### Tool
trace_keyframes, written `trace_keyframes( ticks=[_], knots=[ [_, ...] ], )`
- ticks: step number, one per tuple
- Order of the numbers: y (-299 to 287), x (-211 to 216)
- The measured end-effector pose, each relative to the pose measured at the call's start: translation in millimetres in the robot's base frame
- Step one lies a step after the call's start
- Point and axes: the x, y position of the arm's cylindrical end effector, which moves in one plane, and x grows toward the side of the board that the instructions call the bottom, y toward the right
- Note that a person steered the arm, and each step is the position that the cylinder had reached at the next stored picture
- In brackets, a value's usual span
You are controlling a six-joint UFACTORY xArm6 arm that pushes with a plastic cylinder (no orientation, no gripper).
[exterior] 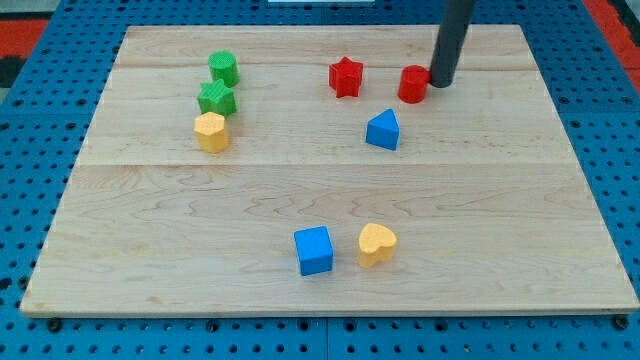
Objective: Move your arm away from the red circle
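The red circle [412,84] sits on the wooden board [500,200] near the view's top, right of centre. My dark rod comes down from the view's top edge, and my tip [441,83] rests on the board right beside the red circle's right side, touching or nearly touching it. A red star [345,77] lies to the left of the red circle. A blue triangle-like block [383,131] lies just below and left of the circle.
A green circle [223,68], a green star [216,98] and a yellow hexagon [211,131] stand in a column at the view's upper left. A blue cube [314,250] and a yellow heart [377,244] sit near the view's bottom centre.
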Motion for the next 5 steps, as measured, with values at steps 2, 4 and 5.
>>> trace_keyframes(
  ticks=[2,4,5],
  knots=[
    [47,21],
    [83,110],
    [83,143]
  ],
)
